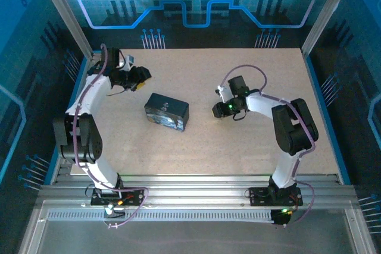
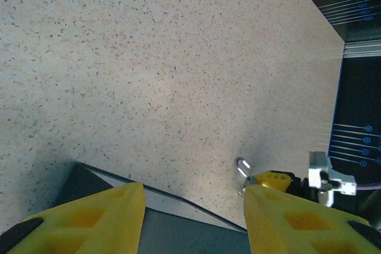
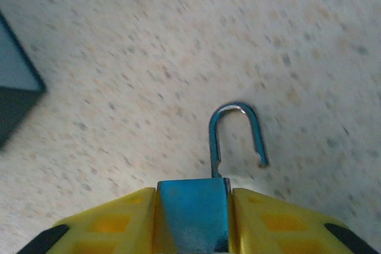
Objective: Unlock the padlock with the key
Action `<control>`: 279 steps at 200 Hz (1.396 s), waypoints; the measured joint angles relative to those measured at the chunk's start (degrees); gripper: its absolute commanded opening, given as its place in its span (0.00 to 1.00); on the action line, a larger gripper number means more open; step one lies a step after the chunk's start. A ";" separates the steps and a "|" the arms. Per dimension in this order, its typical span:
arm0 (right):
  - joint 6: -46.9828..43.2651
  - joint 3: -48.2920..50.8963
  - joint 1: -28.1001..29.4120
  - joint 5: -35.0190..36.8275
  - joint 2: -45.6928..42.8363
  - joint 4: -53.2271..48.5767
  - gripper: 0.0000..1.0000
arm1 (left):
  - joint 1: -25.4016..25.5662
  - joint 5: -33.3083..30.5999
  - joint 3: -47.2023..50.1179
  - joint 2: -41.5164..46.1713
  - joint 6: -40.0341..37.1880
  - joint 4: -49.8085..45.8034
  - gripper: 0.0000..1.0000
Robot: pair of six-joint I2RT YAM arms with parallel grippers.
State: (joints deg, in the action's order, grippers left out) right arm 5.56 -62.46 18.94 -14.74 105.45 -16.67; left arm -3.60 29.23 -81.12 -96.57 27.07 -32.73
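My right gripper [image 3: 193,193] is shut on the squarish body of the small silvery padlock [image 3: 193,218], just above the table. Its thin shackle [image 3: 236,107] stands sprung open, with the notched free end clear of the body. In the left wrist view the same shackle [image 2: 241,167] pokes out beside a yellow right finger [image 2: 275,179]. My left gripper [image 2: 193,206] is open with nothing between its yellow fingers [image 2: 95,218], hovering off the box's far left corner. In the top view the left gripper [image 1: 139,81] is above and slightly left of the box and the right gripper [image 1: 219,110] right of the box. The key is hidden.
A dark patterned box [image 1: 166,112] lies mid-table between the two arms; its corner shows at the left edge [image 3: 15,96] of the right wrist view. Speckled tabletop [image 1: 262,159] surrounds it, bounded by a blue rim and metal posts.
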 measured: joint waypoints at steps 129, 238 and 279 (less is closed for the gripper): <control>-13.07 -10.34 13.11 -14.64 -8.70 5.55 1.00 | -0.55 -2.91 4.07 2.75 -0.48 -2.05 0.49; -26.10 -23.52 20.20 -5.49 6.69 -5.51 1.00 | -2.03 -3.91 5.20 4.61 -1.75 -3.43 0.49; -27.06 -23.91 20.50 -5.46 8.55 -7.19 0.96 | -2.82 -3.89 5.66 5.40 -1.77 -3.52 0.49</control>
State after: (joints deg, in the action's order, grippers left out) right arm -21.50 -86.37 39.44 -20.21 113.99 -23.86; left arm -6.42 25.34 -75.46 -91.18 25.30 -36.25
